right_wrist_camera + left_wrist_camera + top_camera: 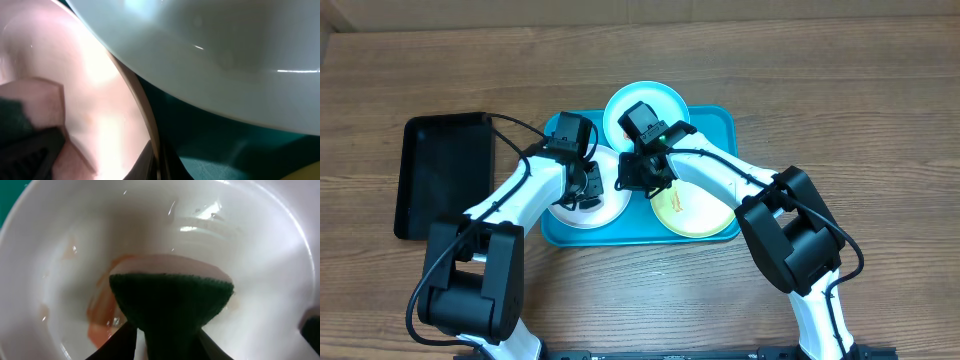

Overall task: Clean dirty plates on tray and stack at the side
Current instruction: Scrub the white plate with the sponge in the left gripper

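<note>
nothing stacked, all on the tray (720,120) — left fingers (117,345) pinch a sponge (170,300) over the smeared white plate (260,280), right fingers (141,167) clench its rim.

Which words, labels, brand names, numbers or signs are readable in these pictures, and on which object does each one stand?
None. No readable text shows on the turquoise rectangular plastic tray, the round white plastic plate, the light blue plate, the yellow-green plate, the black rectangular tray, the green scouring sponge or the wooden table.
</note>
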